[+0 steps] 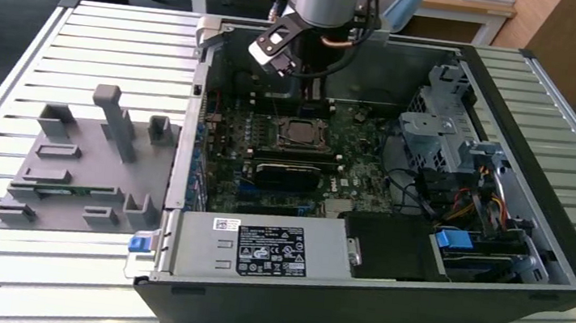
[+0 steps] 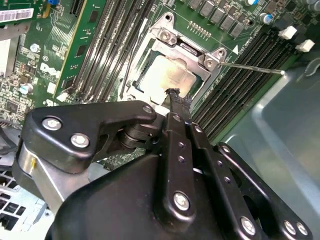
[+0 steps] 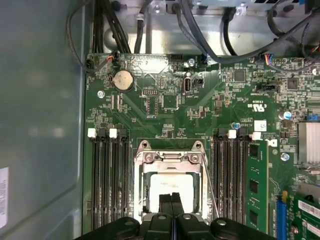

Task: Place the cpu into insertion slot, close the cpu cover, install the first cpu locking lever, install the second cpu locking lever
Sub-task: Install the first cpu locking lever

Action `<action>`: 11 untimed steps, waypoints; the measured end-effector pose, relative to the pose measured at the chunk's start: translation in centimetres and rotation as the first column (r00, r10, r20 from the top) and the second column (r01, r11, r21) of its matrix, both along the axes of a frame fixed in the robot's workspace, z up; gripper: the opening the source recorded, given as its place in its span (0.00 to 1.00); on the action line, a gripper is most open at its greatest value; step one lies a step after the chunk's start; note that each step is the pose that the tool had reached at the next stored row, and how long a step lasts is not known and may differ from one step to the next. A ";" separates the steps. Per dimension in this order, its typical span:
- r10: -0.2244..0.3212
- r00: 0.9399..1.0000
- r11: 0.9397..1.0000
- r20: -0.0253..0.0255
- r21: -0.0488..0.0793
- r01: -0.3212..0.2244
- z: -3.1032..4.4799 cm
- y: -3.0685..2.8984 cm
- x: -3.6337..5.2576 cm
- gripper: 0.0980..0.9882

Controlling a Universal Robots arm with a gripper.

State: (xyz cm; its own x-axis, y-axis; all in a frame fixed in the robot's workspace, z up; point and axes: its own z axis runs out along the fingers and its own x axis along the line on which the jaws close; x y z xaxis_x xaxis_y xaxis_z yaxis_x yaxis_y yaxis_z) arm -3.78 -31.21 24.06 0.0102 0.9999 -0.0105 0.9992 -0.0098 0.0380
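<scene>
Hanging over the insertion slot (image 1: 301,134), the gripper (image 3: 171,199) has its two black fingertips pressed flat against each other, with nothing held between them. Directly beneath those tips sits the cpu (image 3: 172,183), seated in the slot, its silver-grey plate smooth and matte. The cpu cover (image 3: 172,158), a thin frame of bright stamped metal with a square window, lies down around the chip, so the plate shows through the window.

In the first wrist view the tips hide the nearest part of the plate, and a wire-thin locking lever (image 3: 212,192) runs along one flank of the cover, close beside the gripper. The second wrist view looks past the gripper's bolted black linkage from the side. There the lever's bare steel rod reaches out beyond the fingertips across the long black memory slots (image 2: 235,86). Whether the tips touch the plate I cannot tell in either wrist view.

Around the slot spreads the green motherboard (image 3: 165,107), and farther from the gripper a round, shiny coin cell (image 3: 123,80) is set in it.

The exterior view takes in the arm reaching down into the open computer case (image 1: 569,271). A boxy metal power supply (image 1: 256,247) sits at the case's end far from the gripper. Outside the case, well apart from the gripper, a grey moulded fixture (image 1: 82,162) with upright posts lies on the slatted metal table (image 1: 14,277).
</scene>
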 end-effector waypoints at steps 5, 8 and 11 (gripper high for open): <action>0.000 1.000 1.000 0.000 -0.001 0.000 1.18 0.01 0.00 0.03; 0.000 1.000 1.000 0.000 -0.001 0.000 2.18 0.00 0.00 0.03; 0.001 1.000 1.000 0.000 -0.002 -0.001 3.06 0.00 0.00 0.03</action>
